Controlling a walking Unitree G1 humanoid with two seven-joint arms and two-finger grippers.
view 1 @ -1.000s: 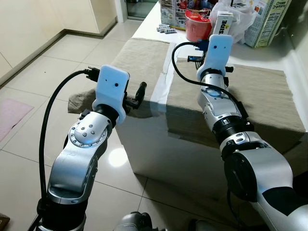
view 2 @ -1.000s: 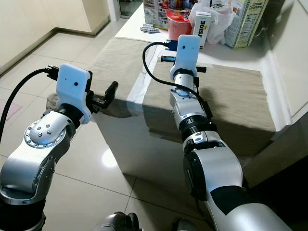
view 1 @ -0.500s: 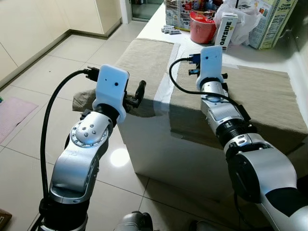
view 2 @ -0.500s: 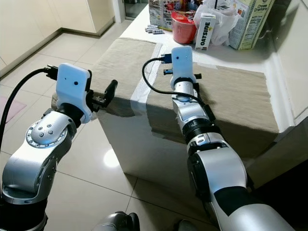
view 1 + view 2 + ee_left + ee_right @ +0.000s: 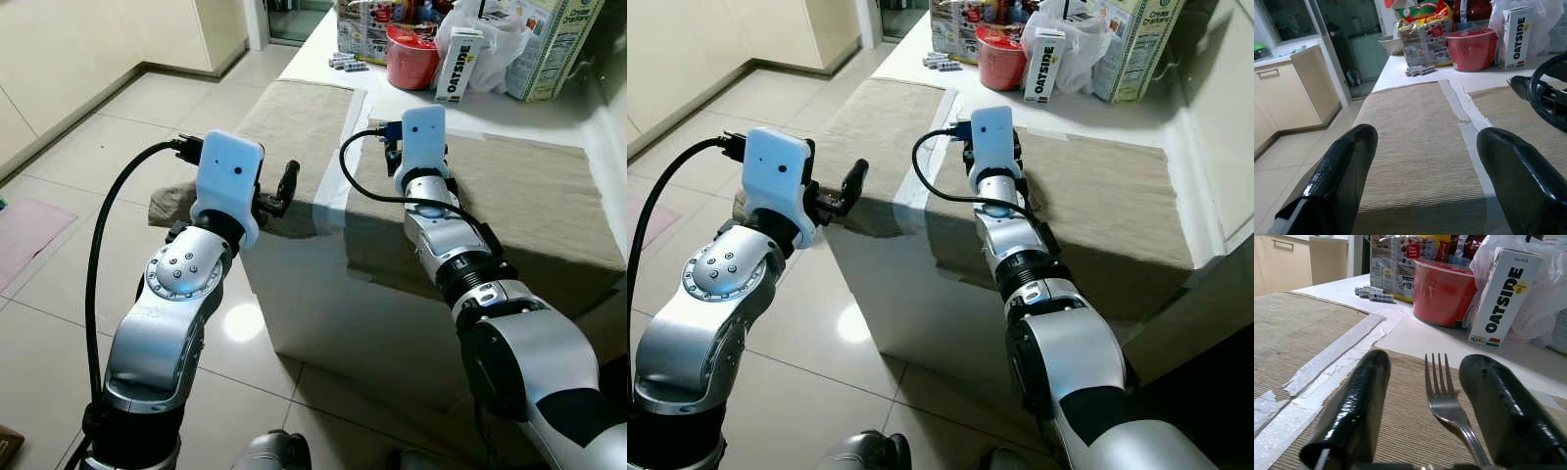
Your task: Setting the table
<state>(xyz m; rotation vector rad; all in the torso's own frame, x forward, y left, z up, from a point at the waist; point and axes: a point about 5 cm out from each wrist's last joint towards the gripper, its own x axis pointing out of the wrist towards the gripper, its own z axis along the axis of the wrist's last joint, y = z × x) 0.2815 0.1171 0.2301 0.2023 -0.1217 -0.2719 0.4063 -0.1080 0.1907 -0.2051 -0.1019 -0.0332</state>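
White bench [image 5: 323, 59] carries two tan mats [image 5: 294, 117] side by side, with a red bowl [image 5: 411, 57] and an oat-milk carton [image 5: 458, 64] beyond. From the left wrist, the left end effector [image 5: 1425, 181] hovers spread over the left mat's near edge. From the right wrist, a silver four-tined fork [image 5: 1447, 404] lies on the right mat between the spread fingers of the right end effector [image 5: 1437, 406], tines toward the bowl.

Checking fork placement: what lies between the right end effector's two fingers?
In the right wrist view, a silver fork lies on the tan placemat between the right end effector's open fingers, tines toward the red tub.
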